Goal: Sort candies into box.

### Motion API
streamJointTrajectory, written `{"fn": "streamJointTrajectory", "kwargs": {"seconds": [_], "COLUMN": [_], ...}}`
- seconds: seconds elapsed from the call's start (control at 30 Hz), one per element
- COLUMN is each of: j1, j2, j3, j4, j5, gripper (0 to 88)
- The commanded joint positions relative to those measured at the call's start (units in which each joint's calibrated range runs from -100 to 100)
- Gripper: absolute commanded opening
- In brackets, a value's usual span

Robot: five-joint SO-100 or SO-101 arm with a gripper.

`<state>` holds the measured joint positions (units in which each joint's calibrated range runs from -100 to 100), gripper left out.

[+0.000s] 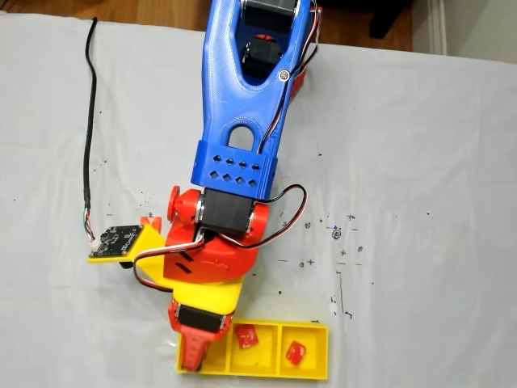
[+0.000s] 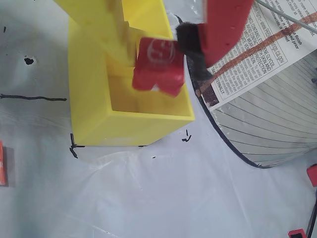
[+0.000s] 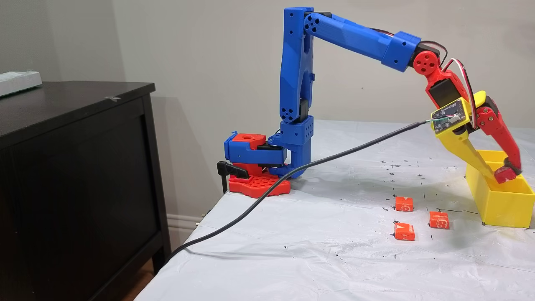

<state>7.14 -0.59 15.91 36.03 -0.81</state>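
In the wrist view my gripper is opening on a red wrapped candy, still between the yellow finger and the red finger. It hangs over an end compartment of the yellow box. From above, the gripper covers the box's left compartment. One candy lies in the middle compartment and another in the right one. In the side fixed view the gripper dips into the box, and three candies lie on the table to its left.
A black cable trails from the wrist camera across the white sheet and off the table's left edge. The arm base stands at the back left. A dark cabinet stands beside the table. A shiny round object with a printed label lies beside the box.
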Motion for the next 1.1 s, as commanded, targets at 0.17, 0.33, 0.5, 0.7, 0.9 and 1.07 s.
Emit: {"fn": "streamJointTrajectory", "kwargs": {"seconds": [0.17,0.33,0.5,0.7,0.9,1.07], "j1": [-1.2,-0.5,0.3,2.0,2.6,3.0], "j2": [-1.8,-5.3,-9.7,-11.8,-19.3,-22.9], "j3": [-4.5,-4.8,-4.6,-10.1,2.5,13.7], "j4": [1.5,4.6,10.5,27.8,27.9,21.4], "j5": [0.0,0.3,1.7,7.5,11.5,13.3], "gripper": [19.3,2.5,0.2,0.2,0.2,1.1]}}
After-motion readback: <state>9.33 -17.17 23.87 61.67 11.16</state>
